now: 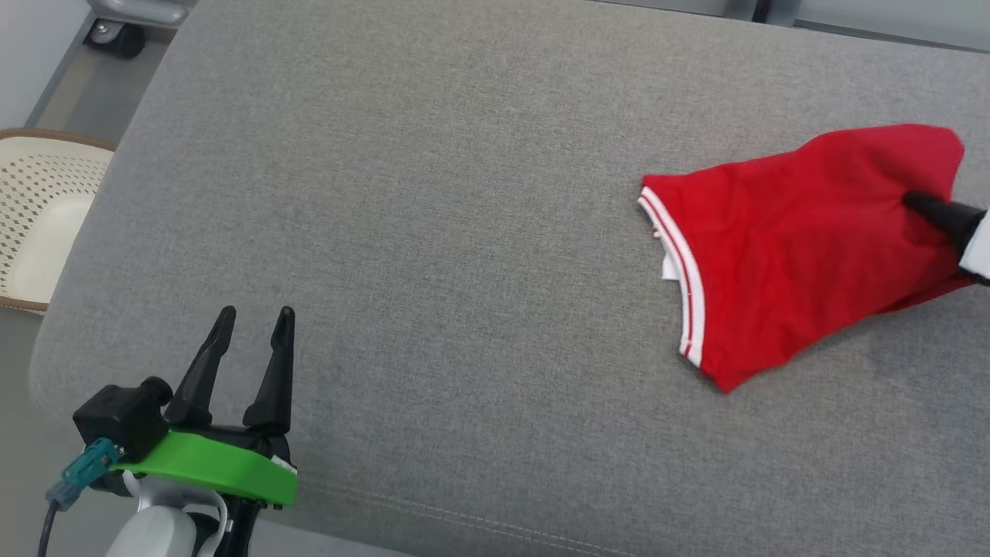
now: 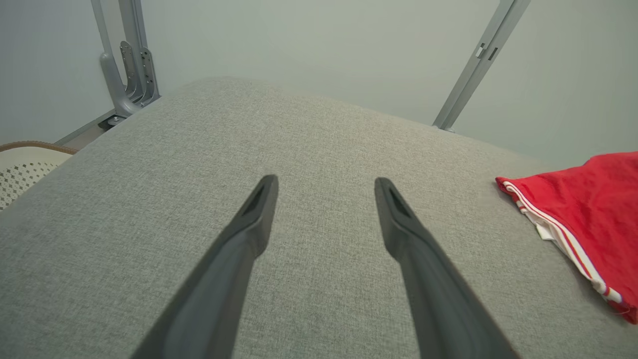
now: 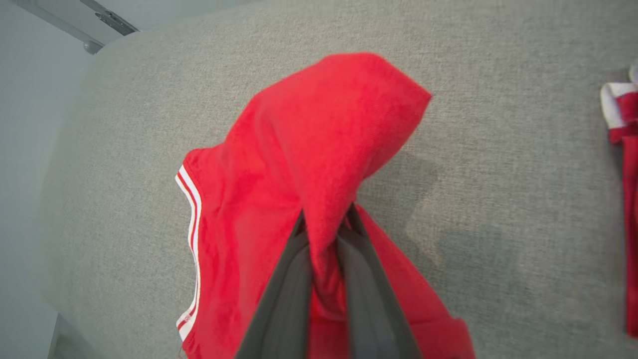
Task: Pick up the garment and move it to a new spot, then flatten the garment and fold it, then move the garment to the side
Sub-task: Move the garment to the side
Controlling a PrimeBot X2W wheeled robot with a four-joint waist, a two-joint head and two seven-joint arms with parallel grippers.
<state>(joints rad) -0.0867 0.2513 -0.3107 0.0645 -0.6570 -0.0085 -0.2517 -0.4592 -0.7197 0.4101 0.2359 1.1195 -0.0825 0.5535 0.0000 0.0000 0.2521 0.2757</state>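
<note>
Garment (image 1: 781, 247), pinched in the right hand (image 3: 326, 219), rests on grey cushioned surface (image 1: 464, 232); left hand (image 1: 251, 317) spread wide near a basket (image 1: 39, 182).

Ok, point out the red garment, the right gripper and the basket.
red garment (image 1: 789, 247), head view, middle of the red cloth.
right gripper (image 3: 326, 222), right wrist view, between the fingertips pinching the cloth.
basket (image 1: 58, 138), head view, brown rim at the left edge.
</note>
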